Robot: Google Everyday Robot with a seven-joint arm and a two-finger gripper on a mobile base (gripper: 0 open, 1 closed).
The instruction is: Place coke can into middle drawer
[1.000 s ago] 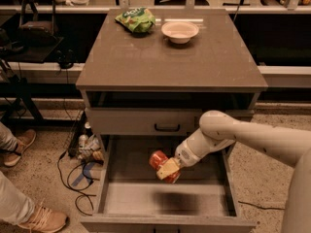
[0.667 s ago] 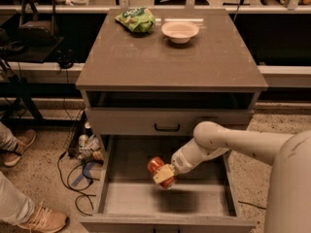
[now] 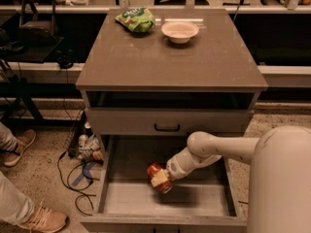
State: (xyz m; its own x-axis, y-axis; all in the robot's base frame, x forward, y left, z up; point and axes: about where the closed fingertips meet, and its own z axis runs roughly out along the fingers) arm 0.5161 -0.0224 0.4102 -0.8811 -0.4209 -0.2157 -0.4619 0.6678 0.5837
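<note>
The coke can (image 3: 156, 172), orange-red with a silver end, is tilted on its side inside the pulled-out middle drawer (image 3: 214, 205), just above its grey floor near the middle. My gripper (image 3: 162, 180) reaches in from the right on a pale arm and is opening at the can. The drawer's pale side walls and front rim show around it.
A closed drawer front with a black handle (image 3: 166, 127) sits above the open drawer. On the cabinet top (image 3: 146, 57) lie a green snack bag (image 3: 135, 19) and a white bowl (image 3: 180, 31). Cables and clutter (image 3: 85, 149) lie on the floor left. A person's shoes (image 3: 43, 218) are at lower left.
My gripper has carried the can a little to the left and lower into the drawer. The arm has stretched further in.
</note>
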